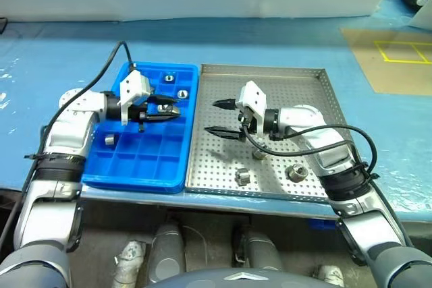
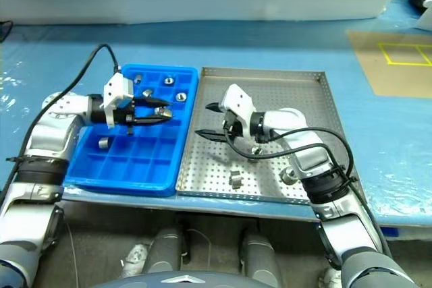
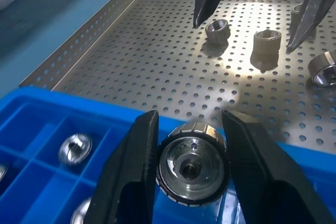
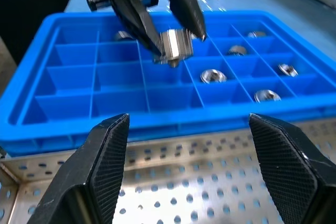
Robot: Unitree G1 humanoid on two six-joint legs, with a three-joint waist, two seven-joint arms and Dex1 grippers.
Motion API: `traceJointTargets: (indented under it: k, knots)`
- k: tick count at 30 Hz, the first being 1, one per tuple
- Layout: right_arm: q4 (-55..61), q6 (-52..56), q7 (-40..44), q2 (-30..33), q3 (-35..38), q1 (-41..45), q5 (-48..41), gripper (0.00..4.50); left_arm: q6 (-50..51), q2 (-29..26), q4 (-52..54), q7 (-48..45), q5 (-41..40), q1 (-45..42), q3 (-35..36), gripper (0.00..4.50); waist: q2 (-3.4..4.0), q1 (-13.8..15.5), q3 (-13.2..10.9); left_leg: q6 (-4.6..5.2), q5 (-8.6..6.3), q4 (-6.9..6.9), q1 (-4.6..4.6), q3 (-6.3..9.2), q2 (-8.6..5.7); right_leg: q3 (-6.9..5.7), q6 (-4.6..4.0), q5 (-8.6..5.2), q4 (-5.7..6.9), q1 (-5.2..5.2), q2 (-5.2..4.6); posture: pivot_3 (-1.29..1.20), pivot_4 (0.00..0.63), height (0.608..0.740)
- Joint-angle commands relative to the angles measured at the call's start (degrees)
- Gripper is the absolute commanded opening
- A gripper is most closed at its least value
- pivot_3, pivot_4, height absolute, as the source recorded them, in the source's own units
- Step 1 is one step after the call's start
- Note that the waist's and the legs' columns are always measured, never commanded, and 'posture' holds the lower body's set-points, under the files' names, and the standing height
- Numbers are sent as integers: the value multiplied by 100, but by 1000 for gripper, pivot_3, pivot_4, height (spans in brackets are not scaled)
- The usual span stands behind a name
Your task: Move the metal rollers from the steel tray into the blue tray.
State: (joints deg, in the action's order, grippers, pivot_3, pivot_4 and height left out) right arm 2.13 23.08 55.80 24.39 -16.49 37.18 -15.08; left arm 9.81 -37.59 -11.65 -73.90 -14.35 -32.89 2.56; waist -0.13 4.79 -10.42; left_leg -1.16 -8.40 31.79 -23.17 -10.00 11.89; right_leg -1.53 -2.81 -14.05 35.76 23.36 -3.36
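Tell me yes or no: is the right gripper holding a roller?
No. The right gripper is open with nothing between its fingers, while the left gripper clamps a roller over the blue tray.

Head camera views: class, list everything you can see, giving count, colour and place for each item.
Steel tray: one, silver, on the table, right of the blue tray.
Blue tray: one, bright blue, left, against the steel tray.
Loose rollers: three, silvery, near part of the steel tray.
Sorted rollers: at least five, silvery, in blue tray compartments.
Held roller: one, silvery, above the blue tray.
Table: one, blue cover.
Cardboard: one, brown with yellow lines, far right.
Left gripper: one, black, shut on the held roller.
Right gripper: one, black, open over the steel tray.
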Motion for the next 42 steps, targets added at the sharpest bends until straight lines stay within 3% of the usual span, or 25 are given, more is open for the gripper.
traceJointTargets:
  k: [1, 10, 23, 41, 42]
  knots:
    - [-258, -338, 291, -128, -78, 264, 37, 3717, 275, -238, 680, 369, -305, 264, 440, 1599, 0, 98, 0, 0, 0, 0, 0, 1, 0, -2, 0, 0, 1, 0, 0, 173, 150, 740]
    - [-870, -719, 615, -505, -187, 556, 187, 3717, 85, -279, 892, 1365, -162, 1153, 800, 1599, 0, 304, 0, -5, 2, 3, -2, 6, 1, -6, 0, 0, 2, -1, -2, 242, 150, 740]
    - [-694, -622, 538, -388, -59, 364, 280, 3717, -952, 306, -1177, 2377, 301, 344, 558, 1599, -3, 389, 2, -32, 19, 16, -4, 17, -3, -6, 4, 2, 10, -2, 1, 177, 150, 740]
    - [-374, -444, 232, -259, 2, 110, 289, 3717, -1141, 394, -1795, 1785, 345, 185, 188, 1599, -5, 374, 3, -38, 22, 31, 1, 18, -1, -4, 4, 2, 29, -4, -1, 117, 150, 740]
    - [-375, -449, 227, -256, 0, 104, 292, 3717, -1025, 388, -1744, 1671, 229, 172, 227, 1779, -5, 374, 3, -38, 22, 31, 2, 18, -1, -4, 4, 2, 31, -4, 0, 116, 150, 740]
